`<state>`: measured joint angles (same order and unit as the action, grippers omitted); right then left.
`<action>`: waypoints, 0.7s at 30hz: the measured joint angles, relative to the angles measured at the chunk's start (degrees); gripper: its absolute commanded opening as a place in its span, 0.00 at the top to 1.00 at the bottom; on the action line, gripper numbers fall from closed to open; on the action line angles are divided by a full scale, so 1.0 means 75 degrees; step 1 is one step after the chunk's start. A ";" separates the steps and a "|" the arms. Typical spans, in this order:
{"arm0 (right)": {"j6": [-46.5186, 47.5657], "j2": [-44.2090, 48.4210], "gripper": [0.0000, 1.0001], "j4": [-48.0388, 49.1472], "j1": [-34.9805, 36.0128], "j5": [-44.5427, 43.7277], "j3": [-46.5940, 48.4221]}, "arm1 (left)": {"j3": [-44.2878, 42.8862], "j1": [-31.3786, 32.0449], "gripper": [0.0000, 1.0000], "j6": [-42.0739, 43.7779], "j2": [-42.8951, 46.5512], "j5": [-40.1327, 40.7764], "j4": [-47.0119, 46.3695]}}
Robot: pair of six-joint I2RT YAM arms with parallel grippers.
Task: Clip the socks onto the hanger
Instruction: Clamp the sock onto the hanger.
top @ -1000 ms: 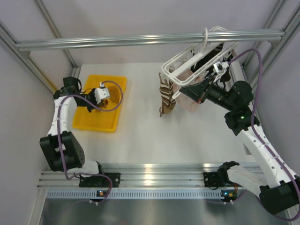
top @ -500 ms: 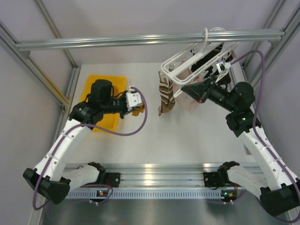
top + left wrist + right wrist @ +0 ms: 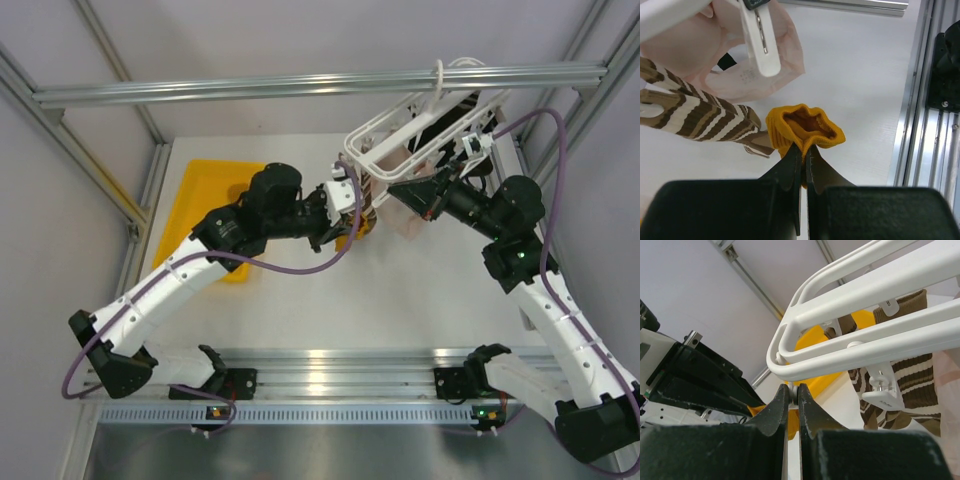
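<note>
My left gripper (image 3: 345, 228) is shut on a mustard yellow sock (image 3: 807, 127), pinching its cuff edge, and holds it above the table just below the hanger's near left corner. The white hanger (image 3: 400, 125) hangs tilted by its hook from the bar. A brown striped sock (image 3: 695, 112) and a pale pink sock (image 3: 730, 75) hang clipped from it, with a dark sock (image 3: 440, 125) further back. My right gripper (image 3: 793, 390) is shut on a small white clip under the hanger's frame (image 3: 865, 285). A free clip (image 3: 760, 40) dangles over the mustard sock.
The yellow tray (image 3: 205, 190) lies on the table at the left, behind my left arm. The long aluminium bar (image 3: 300, 85) crosses the back overhead. Rails run along the table's right side (image 3: 925, 100) and near edge.
My left arm has swung right from the yellow tray to the hanger, carrying the mustard sock. My right gripper has stayed shut at the hanger's corner, which has not moved.
</note>
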<state>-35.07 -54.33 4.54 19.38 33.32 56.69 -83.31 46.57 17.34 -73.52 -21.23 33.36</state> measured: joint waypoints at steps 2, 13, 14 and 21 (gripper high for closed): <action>0.0035 0.0000 1.00 0.0000 0.0000 0.0006 0.0000 | -0.0111 0.0271 1.00 -0.0070 -0.0184 0.0283 -0.0012; 0.0539 0.0172 1.00 -0.0332 0.0000 -0.0009 0.0000 | -0.0166 0.0863 1.00 -0.0187 -0.0536 0.2226 -0.0527; 0.0554 0.0172 1.00 -0.0335 0.0003 -0.0012 0.0000 | -0.0166 0.0895 1.00 -0.0187 -0.0536 0.2311 -0.0597; 0.0679 0.0169 1.00 -0.0341 0.0064 -0.0035 0.0000 | -0.0181 0.0979 1.00 -0.0149 -0.0542 0.2530 -0.0898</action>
<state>-29.98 -53.06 1.98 19.86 33.06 56.69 -84.66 53.91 16.23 -77.58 -2.26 26.63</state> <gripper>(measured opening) 0.038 0.039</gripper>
